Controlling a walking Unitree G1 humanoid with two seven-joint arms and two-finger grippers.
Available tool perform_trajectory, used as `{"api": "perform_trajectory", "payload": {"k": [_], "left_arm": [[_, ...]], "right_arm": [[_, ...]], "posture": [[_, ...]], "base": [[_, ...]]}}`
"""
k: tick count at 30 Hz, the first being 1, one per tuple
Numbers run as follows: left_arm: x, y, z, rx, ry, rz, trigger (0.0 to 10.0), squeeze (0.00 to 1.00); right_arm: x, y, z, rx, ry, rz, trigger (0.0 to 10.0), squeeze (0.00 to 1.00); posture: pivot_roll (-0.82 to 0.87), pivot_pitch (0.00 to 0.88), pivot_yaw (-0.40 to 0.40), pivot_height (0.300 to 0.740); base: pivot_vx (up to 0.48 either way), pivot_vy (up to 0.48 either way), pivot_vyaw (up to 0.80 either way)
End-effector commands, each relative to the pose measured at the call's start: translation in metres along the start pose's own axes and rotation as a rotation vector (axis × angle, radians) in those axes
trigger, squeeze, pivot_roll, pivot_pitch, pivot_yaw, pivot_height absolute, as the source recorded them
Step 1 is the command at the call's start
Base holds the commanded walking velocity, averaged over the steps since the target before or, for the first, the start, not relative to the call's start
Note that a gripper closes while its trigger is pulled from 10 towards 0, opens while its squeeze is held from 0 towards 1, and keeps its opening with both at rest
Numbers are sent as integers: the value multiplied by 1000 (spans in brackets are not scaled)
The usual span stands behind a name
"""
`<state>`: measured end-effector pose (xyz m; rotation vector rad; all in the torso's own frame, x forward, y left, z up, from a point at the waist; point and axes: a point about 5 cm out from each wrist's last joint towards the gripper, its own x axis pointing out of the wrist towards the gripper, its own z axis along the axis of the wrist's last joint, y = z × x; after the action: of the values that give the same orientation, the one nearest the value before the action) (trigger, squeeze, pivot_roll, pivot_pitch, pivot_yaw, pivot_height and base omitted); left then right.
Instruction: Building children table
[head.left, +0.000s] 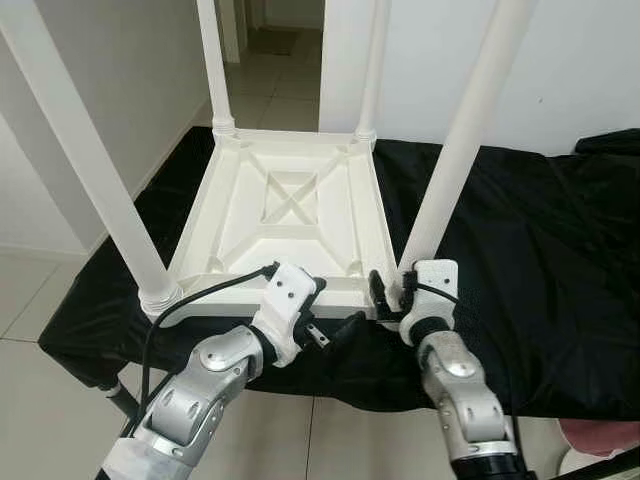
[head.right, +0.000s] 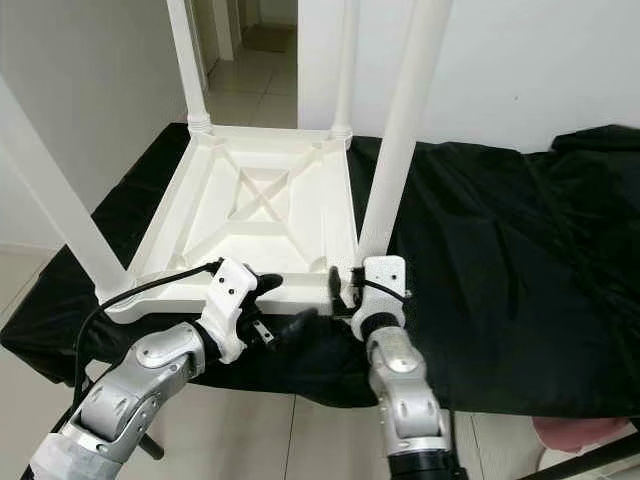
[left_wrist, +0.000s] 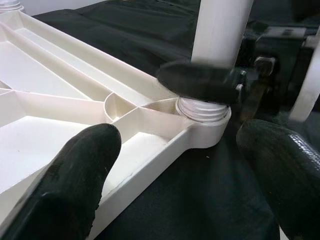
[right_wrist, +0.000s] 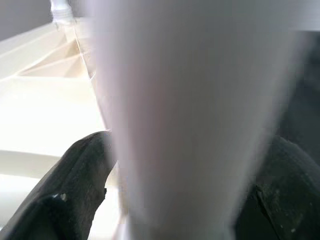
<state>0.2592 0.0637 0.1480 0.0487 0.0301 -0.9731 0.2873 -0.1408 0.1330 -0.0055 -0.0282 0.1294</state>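
Nearest items: both silver arms are raised at the near edge of the work surface; the left gripper (head.left: 335, 328) is held beside the near rim of the table top, and the right gripper (head.left: 388, 290) is set at the foot of the near-right leg (head.left: 462, 140).
Right gripper state: its two black fingers are closed around the near-right leg just above the socket, as seen in the right wrist view.
Left gripper state: its fingers (left_wrist: 75, 180) are spread apart and nothing is held; the frame's edge lies between them.
Table location: the white table top (head.left: 285, 215) is laid upside down on a black cloth (head.left: 540, 260).
Progress: four legs are seen standing in the corner sockets, so assembly is judged nearly complete; seating of the near-right leg (left_wrist: 220, 30) appears to be the step in hand, and turning the table upright is left.
Orientation: the underside faces up; the legs' long axes are pointed upward.
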Motion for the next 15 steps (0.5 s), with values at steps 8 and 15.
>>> {"api": "perform_trajectory", "payload": {"k": [8, 15], "left_arm": [[1, 1, 0, 20, 14, -17, 10000, 0], [4, -4, -2, 35, 31, -54, 10000, 0]], "right_arm": [[7, -29, -2, -146, 12, 231, 10000, 0], [24, -35, 2, -172, 18, 410, 8941, 0]], "posture": [[-12, 0, -2, 740], [-10, 0, 4, 740]], "base": [[0, 0, 0], [0, 0, 0]]}}
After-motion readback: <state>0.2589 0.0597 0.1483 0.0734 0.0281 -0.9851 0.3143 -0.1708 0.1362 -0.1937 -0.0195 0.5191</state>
